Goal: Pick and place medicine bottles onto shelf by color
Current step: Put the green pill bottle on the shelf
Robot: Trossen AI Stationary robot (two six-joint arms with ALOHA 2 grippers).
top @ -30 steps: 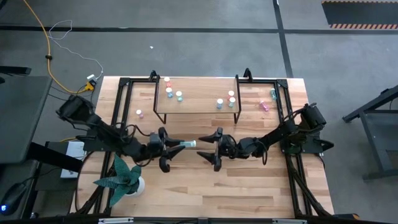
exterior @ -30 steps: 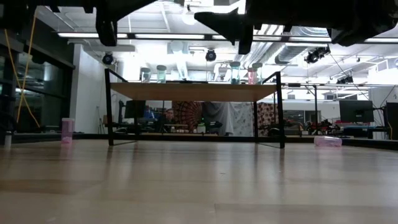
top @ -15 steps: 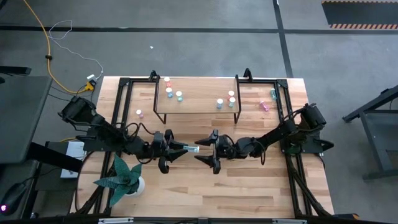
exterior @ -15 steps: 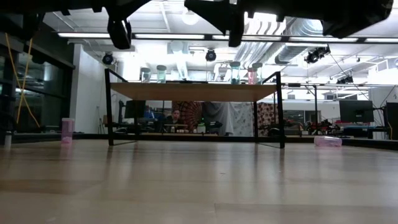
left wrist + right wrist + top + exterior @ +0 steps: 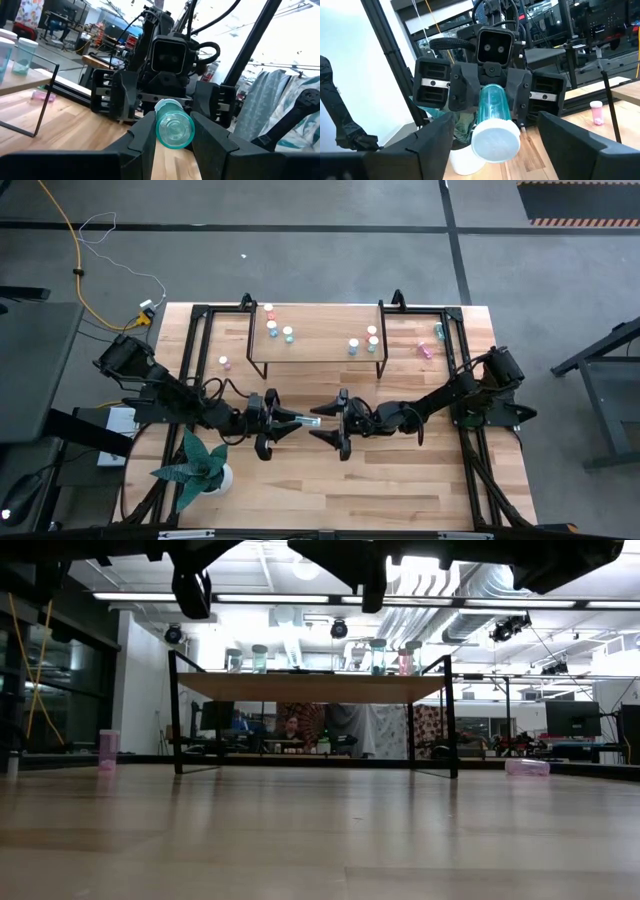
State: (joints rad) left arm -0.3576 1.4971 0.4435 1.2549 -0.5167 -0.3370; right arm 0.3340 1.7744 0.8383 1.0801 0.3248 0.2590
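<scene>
Gripping unlabelled teal bottle (image 5: 174,130), left gripper (image 5: 283,421), right gripper (image 5: 335,423) fingers spread around cap.

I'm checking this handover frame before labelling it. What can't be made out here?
- High view: the teal bottle is too small to show any contact with the right gripper.
- Low view: the top edge cuts off both arms and the bottle.
- Right wrist view: the cap hides the left gripper's hold.
- Low view: bottles on the shelf are too small to count by colour.
</scene>
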